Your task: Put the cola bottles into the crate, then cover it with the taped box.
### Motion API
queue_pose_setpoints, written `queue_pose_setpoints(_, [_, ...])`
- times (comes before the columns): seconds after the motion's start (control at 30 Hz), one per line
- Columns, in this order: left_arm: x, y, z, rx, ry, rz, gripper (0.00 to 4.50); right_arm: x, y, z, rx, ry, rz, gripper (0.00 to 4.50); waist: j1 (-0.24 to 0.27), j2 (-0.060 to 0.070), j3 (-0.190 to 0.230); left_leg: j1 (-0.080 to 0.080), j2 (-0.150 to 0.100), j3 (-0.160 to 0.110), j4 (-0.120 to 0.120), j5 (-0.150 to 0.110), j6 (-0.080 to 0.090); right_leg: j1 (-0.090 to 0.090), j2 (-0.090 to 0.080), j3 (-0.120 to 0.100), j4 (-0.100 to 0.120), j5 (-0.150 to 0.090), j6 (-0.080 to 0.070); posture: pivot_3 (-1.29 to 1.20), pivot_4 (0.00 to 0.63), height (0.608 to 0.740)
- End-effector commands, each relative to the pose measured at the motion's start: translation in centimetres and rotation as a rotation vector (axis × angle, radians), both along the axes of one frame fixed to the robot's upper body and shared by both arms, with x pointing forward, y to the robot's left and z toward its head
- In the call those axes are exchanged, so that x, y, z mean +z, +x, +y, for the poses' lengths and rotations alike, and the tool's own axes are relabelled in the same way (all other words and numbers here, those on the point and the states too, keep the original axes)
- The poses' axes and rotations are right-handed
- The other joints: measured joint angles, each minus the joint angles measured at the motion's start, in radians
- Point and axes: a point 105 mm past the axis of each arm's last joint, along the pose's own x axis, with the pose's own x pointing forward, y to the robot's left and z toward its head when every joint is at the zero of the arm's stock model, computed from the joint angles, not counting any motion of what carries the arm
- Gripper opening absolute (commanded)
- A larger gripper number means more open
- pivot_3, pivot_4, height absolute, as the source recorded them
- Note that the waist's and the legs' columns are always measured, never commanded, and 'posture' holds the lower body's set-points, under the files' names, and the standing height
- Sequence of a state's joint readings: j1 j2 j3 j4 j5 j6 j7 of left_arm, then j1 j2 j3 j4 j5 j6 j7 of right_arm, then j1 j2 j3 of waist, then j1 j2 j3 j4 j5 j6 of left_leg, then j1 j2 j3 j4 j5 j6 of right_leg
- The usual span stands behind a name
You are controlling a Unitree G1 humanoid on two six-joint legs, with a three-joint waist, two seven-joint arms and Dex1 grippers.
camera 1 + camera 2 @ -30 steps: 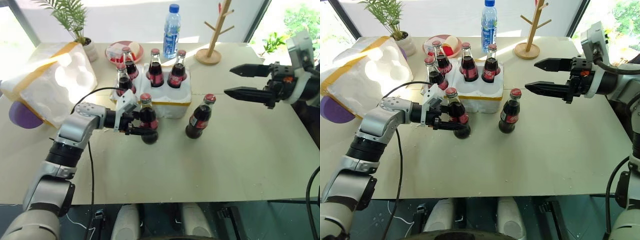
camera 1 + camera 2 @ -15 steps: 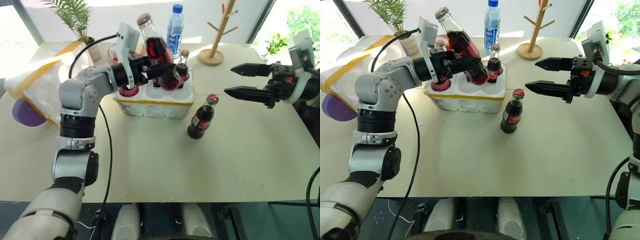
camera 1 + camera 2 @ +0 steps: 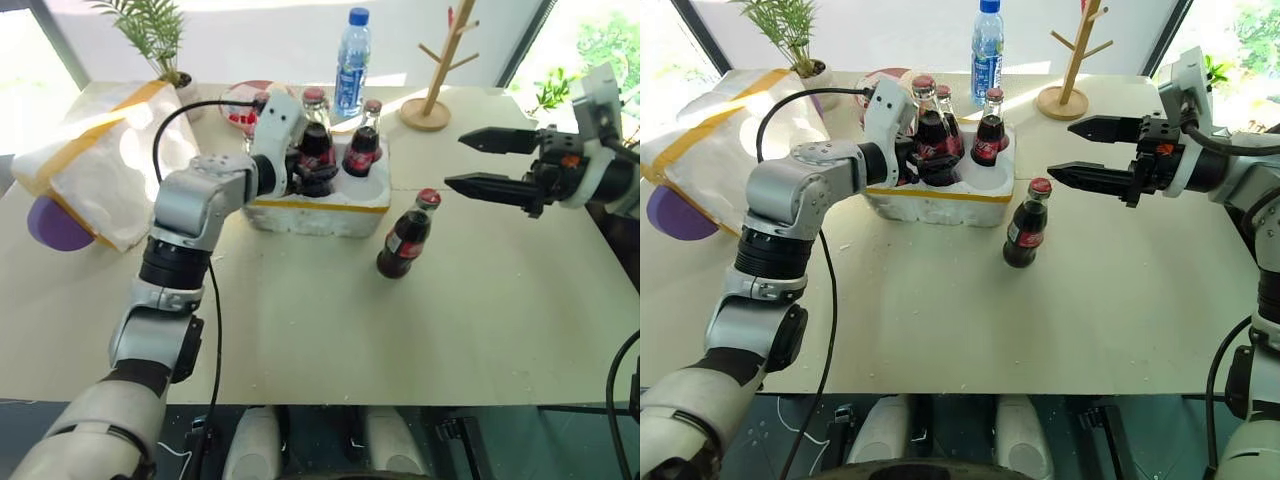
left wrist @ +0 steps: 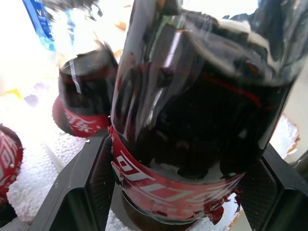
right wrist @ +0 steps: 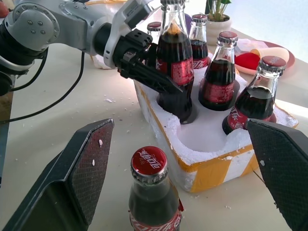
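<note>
The crate (image 3: pixel 330 222), a low white foam block with a yellow band, stands mid-table with several cola bottles (image 5: pixel 219 79) upright in its holes. My left gripper (image 3: pixel 318 178) is shut on one more cola bottle (image 5: pixel 174 67), held upright by its lower body, with its base down in a front hole of the crate. A single cola bottle (image 3: pixel 403 240) stands on the table just right of the crate. Further right, my right gripper (image 3: pixel 455 161) hovers open and empty, pointing at the crate. The taped box (image 3: pixel 95 165) lies tilted at the far left.
Behind the crate stand a blue-capped water bottle (image 3: pixel 349 60), a wooden branch stand (image 3: pixel 432 75), a red plate (image 3: pixel 240 100) and a potted plant (image 3: pixel 160 35). A purple object (image 3: pixel 55 225) pokes out under the taped box. My left arm's cable (image 3: pixel 215 300) hangs over the table.
My left arm picked the bottle up from the table in front of the crate, swung it high and tilted, then brought it down upright into a crate hole. The right gripper stayed still.
</note>
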State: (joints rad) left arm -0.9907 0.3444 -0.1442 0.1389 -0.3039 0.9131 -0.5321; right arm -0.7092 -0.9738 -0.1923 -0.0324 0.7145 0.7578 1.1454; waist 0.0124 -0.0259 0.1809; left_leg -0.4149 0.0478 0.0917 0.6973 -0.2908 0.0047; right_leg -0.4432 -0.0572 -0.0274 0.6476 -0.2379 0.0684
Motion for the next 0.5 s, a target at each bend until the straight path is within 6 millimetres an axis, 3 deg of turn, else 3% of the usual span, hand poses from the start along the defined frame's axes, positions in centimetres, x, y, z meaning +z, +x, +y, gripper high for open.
queue_pose_setpoints(0.03, [0.4,0.4,-0.4,0.002,0.049,-0.046,2.79,1.1,-0.3,0.1,0.004,0.005,-0.055,4.50,0.000,0.000,0.000,0.000,0.000,0.000,0.000,0.000,0.000,0.000,0.000,0.000,0.000,0.000,0.000,0.00,0.150,0.740])
queue_pose_setpoints(0.17, [-1.0,1.1,-1.0,0.013,0.081,-0.027,2.79,1.0,-0.3,0.0,0.000,0.005,-0.056,4.50,-0.001,0.000,0.000,0.000,0.000,0.000,0.000,0.000,0.000,0.000,0.000,0.000,0.000,0.000,0.000,0.00,0.150,0.740])
queue_pose_setpoints(0.27, [-1.9,1.3,-1.5,0.002,0.078,-0.004,4.30,0.7,-0.4,0.0,-0.003,-0.006,-0.053,4.50,0.002,0.001,0.000,0.001,0.000,0.000,0.000,0.000,0.000,0.001,0.000,0.000,0.000,0.000,0.000,0.00,0.150,0.740])
queue_pose_setpoints(0.3, [-2.0,1.4,-1.4,0.004,0.078,-0.002,4.44,0.7,-0.4,0.0,-0.004,-0.009,-0.053,4.50,0.003,0.001,0.000,0.001,0.000,0.000,0.000,0.000,0.000,0.001,0.000,0.000,0.000,0.000,0.000,0.00,0.150,0.740])
queue_pose_setpoints(0.43, [-0.8,1.6,-0.9,0.001,0.034,-0.017,4.44,0.8,-0.5,-0.2,-0.014,-0.012,-0.056,4.50,0.000,0.000,0.000,0.001,-0.001,0.000,0.001,0.000,0.000,0.002,-0.001,-0.001,0.000,0.000,0.000,0.00,0.150,0.740])
queue_pose_setpoints(0.5, [0.9,1.2,-0.9,-0.046,-0.020,-0.057,4.44,1.0,-0.5,-0.7,-0.032,-0.011,-0.060,4.50,0.000,0.001,0.000,0.001,0.000,0.000,0.001,0.000,0.000,0.002,-0.001,-0.001,0.000,0.000,0.000,0.00,0.150,0.740])
